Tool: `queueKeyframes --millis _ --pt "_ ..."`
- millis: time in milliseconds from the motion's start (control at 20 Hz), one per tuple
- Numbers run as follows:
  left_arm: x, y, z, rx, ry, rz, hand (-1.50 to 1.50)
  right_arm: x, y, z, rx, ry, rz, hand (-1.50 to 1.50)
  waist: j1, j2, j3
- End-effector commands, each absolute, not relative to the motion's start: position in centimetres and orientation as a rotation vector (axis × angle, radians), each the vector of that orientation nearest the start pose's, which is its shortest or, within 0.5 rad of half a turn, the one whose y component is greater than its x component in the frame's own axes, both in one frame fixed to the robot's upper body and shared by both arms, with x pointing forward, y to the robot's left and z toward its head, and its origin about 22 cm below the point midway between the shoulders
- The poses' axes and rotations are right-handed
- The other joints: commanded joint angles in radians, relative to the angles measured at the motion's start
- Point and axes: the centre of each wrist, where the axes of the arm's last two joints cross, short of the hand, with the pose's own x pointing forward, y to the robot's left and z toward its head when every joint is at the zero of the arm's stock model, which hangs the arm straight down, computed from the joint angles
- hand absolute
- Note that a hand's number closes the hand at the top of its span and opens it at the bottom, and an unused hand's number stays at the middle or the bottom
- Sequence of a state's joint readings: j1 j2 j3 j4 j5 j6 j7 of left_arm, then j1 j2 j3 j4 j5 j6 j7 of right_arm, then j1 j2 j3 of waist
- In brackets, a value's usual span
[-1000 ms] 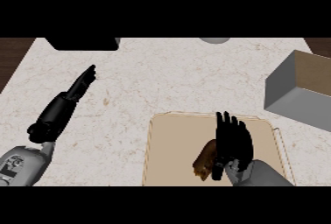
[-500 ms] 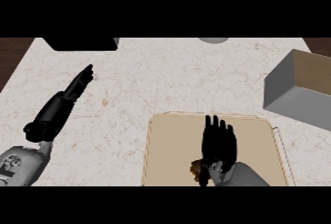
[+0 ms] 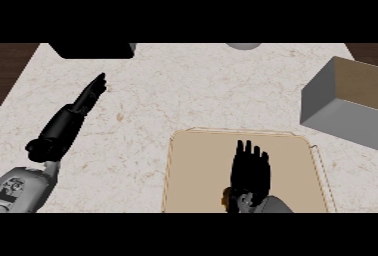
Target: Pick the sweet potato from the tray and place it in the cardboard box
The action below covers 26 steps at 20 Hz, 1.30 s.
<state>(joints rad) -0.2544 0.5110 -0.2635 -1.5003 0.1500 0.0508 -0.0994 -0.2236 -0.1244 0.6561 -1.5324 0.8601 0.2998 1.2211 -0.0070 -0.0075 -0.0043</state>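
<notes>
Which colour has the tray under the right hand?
The tray is light tan, seen in the head view, below the black right hand.

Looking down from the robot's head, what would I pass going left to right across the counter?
Left hand, stretched out flat → tan tray → right hand open over the tray, a sliver of sweet potato at its wrist → cardboard box.

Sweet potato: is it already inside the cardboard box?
No. The sweet potato lies on the tray, mostly hidden under the right hand, apart from the box.
</notes>
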Motion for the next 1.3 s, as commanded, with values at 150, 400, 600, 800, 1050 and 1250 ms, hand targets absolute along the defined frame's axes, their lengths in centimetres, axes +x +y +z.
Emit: queueKeyframes --millis 150,400,600,800,1050,1250 --pt "28.5 27.0 5.9 0.109 -1.726 -0.530 0.00 22.1 -8.5 1.3 -1.013 -0.405 1.126 1.50 0.007 0.006 0.004" --pt "28.0 25.6 4.6 0.104 -1.753 -0.533 0.00 22.0 -9.0 1.4 -1.114 -0.508 1.188 1.50 0.005 0.005 0.004" --pt "28.6 25.4 6.9 0.118 -1.752 -0.541 0.00 23.1 -8.4 1.0 -1.160 -0.559 1.200 1.50 0.009 0.006 0.004" --pt "28.2 26.9 5.1 0.085 -1.743 -0.535 0.00 20.9 -10.4 2.3 -0.812 -1.001 1.563 1.50 0.018 0.007 0.006" --pt "29.2 27.6 6.6 0.096 -1.754 -0.531 0.00 17.8 -9.4 6.3 -0.400 -1.541 1.793 1.50 0.029 0.006 0.010" --pt "28.8 26.2 6.0 0.089 -1.743 -0.520 0.00 17.7 -13.9 9.6 -0.388 -1.820 1.800 1.50 -0.007 0.003 0.008"
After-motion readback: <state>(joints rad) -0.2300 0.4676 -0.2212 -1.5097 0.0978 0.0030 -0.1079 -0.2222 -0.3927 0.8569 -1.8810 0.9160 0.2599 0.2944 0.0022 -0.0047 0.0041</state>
